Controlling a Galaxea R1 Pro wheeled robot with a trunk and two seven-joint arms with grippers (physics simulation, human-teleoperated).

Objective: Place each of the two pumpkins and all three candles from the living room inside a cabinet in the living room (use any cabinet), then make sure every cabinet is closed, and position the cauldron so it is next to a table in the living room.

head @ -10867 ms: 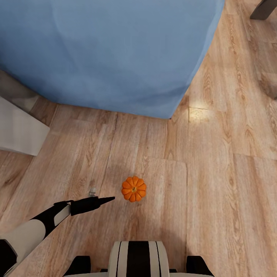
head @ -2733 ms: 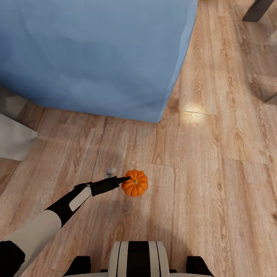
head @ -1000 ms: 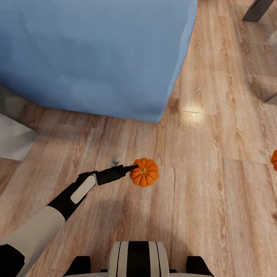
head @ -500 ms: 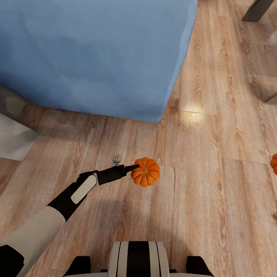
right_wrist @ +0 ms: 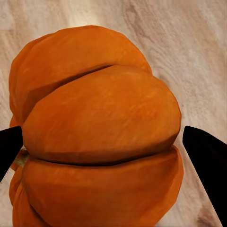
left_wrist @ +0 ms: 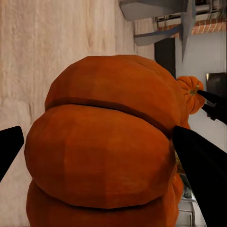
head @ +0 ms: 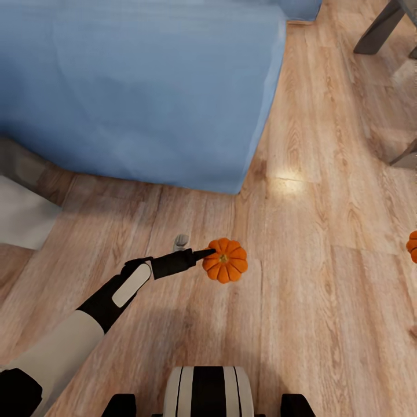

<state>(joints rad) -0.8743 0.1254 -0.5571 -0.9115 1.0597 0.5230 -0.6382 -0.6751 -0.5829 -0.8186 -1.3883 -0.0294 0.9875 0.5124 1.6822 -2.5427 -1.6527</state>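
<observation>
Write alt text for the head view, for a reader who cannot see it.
The robot's left gripper reaches forward with its fingertips at a small orange pumpkin above a wooden floor. A large blue sofa lies beyond it, and part of a second pumpkin shows at the right edge.

No readable text, labels, brands, numbers or signs anywhere in these views.
</observation>
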